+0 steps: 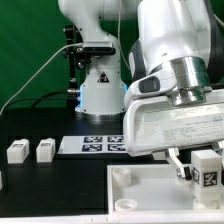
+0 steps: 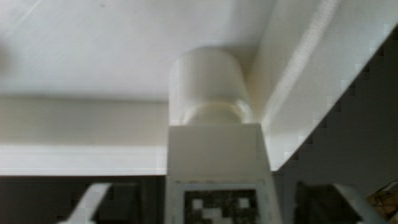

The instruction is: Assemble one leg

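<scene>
Plainly, the gripper (image 1: 203, 166) is letting go of the leg (image 1: 206, 173) between its two fingers (image 1: 181, 164), with the block's black-and-white marker turned toward the exterior camera. From the wrist, a rounded white peg (image 2: 208, 85) shows on the leg's far end, pointing at the large white slab (image 1: 145, 203). The leg stands on the slab's part at the exterior view's right. Behind lies the marker board (image 1: 98, 145). Two spare blocks (image 1: 17, 152) stand on the black table (image 1: 50, 185) at the exterior view's left.
</scene>
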